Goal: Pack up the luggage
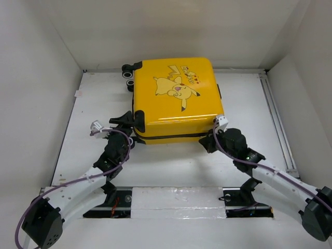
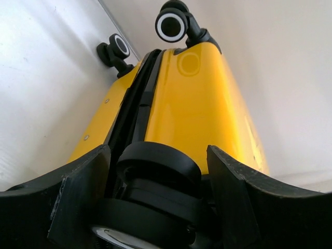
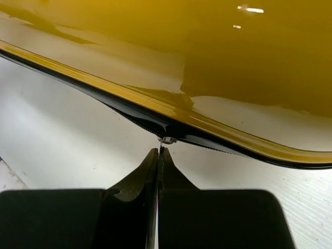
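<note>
The yellow Pikachu suitcase (image 1: 174, 98) lies closed, flat on the table (image 1: 171, 166). Left gripper (image 1: 127, 123) — fingers spread — straddles its near caster wheel (image 2: 158, 166); right gripper (image 3: 158, 155) pinches the zipper pull (image 3: 167, 140). Tugged off the track's line, that slim tab could slip free.

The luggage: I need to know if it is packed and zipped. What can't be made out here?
Contents: the luggage lies closed; its shell hides the inside in every view.
Zip pull, right wrist view: too small to tell if the shut right hand holds it.
Seam, top view: only the near side shows; the shell hides the rest.
</note>
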Controlling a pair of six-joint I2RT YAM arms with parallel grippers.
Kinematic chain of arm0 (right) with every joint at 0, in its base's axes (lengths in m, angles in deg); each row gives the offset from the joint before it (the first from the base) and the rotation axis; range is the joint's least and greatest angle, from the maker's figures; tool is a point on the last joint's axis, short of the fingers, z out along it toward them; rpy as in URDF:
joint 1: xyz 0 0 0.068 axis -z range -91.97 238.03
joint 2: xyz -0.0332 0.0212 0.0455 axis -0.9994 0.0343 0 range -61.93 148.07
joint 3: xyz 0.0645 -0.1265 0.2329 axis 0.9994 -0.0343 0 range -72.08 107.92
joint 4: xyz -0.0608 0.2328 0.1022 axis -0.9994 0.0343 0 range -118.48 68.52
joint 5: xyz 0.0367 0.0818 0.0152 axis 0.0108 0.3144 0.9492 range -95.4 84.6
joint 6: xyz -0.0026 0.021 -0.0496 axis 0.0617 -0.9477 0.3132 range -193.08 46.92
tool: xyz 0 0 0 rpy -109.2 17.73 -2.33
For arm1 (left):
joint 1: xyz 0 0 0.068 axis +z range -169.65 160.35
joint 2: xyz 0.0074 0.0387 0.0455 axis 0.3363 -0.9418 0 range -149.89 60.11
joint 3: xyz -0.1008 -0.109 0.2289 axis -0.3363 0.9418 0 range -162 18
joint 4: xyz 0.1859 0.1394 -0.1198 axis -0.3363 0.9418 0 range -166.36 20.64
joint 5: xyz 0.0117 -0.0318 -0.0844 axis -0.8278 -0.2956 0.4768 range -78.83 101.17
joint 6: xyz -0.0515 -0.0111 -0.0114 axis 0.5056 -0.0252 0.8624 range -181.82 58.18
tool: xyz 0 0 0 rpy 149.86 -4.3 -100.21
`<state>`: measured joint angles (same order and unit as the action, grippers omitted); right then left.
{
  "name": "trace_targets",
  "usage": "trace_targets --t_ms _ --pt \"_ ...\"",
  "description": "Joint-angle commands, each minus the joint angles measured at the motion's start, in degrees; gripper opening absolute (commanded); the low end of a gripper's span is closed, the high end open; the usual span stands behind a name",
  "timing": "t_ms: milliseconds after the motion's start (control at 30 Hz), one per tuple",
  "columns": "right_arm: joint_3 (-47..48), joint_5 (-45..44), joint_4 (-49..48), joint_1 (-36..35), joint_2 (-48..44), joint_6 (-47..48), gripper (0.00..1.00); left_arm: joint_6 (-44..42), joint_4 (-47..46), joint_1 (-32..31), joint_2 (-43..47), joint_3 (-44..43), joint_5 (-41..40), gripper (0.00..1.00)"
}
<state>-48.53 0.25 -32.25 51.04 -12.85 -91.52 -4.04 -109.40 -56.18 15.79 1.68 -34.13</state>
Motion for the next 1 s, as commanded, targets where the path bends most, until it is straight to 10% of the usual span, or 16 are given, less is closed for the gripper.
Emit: trace_targets --t_ms 0,233,467,967 --pt "4.92 11.06 -4.33 -1.86 -4.87 -1.07 0.00 -8.38 3.24 -4.60 0.63 -2.40 14.89 0.00" --pt "12.22 15.96 -7.90 -1.94 3.81 -0.36 0.00 -6.28 1.67 -5.12 -2.77 -1.17 22.42 0.00" --pt "10.28 9.23 -19.78 -17.13 20.96 -4.94 0.00 -8.47 -2.99 -16.90 -12.18 -7.75 16.80 0.00" --pt "10.20 0.95 -27.95 -22.07 24.48 -5.03 0.00 -5.22 -5.46 -23.76 -19.93 -12.25 28.34 0.00"
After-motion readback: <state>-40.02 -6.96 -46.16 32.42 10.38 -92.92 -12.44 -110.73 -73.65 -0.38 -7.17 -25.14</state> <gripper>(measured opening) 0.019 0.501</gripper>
